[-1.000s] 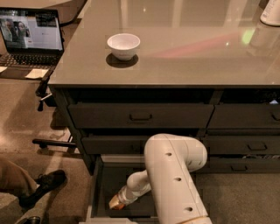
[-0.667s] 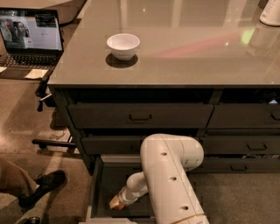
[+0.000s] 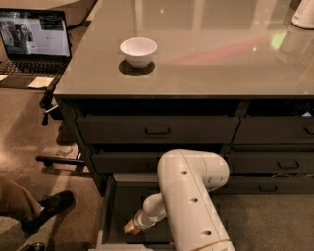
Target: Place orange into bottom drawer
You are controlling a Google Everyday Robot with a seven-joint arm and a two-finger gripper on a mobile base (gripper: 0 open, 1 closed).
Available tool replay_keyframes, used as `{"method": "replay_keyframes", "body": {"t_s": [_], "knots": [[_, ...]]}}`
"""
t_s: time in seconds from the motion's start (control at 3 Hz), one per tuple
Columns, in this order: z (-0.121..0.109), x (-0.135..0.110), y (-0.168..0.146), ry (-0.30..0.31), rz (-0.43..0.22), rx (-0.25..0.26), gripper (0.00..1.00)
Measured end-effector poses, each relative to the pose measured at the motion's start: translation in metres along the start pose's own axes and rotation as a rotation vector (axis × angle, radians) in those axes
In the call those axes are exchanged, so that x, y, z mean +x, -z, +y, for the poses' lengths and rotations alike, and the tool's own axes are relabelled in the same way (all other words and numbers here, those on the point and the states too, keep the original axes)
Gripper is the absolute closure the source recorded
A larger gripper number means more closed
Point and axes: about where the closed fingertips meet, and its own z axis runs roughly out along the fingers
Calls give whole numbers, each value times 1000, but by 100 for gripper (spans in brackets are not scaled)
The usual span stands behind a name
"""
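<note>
Far left, a laptop (image 3: pixel 34 39) is sitting open with its screen glowing, on a separate surface beside the cabinet. Below it, someone's dark shoe (image 3: pixel 47 215) is resting on the floor, near the drawer's left side.

Moving right, a white bowl (image 3: pixel 138 50) is sitting upright on the grey countertop (image 3: pixel 211 68), toward its left end, well apart from everything below.

Under the counter, two dark handled drawers (image 3: pixel 157 130) are sitting closed, one above the other. Beneath them the bottom drawer (image 3: pixel 103 218) is standing pulled out, its light rim and dark floor showing.

The white robot arm (image 3: pixel 191 196) is reaching down from the middle of the view and angling left into that open drawer. The gripper (image 3: pixel 133 226) is hanging low inside the drawer, close over the floor. The orange (image 3: pixel 128 227) is showing at the gripper's tip, inside the bottom drawer, partly hidden by the wrist. I can't tell whether the gripper is clamped on it or loose.

Further right, the right-hand column of drawers (image 3: pixel 274 132) is sitting closed. At the counter's far right corner a white container (image 3: pixel 304 14) is standing, cut off by the edge.
</note>
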Motion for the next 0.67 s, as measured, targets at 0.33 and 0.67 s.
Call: {"method": "replay_keyframes", "body": {"t_s": [0.33, 0.67], "knots": [[-3, -1, -1, -7, 3, -17, 12], [0, -3, 9, -5, 7, -33, 0]]}}
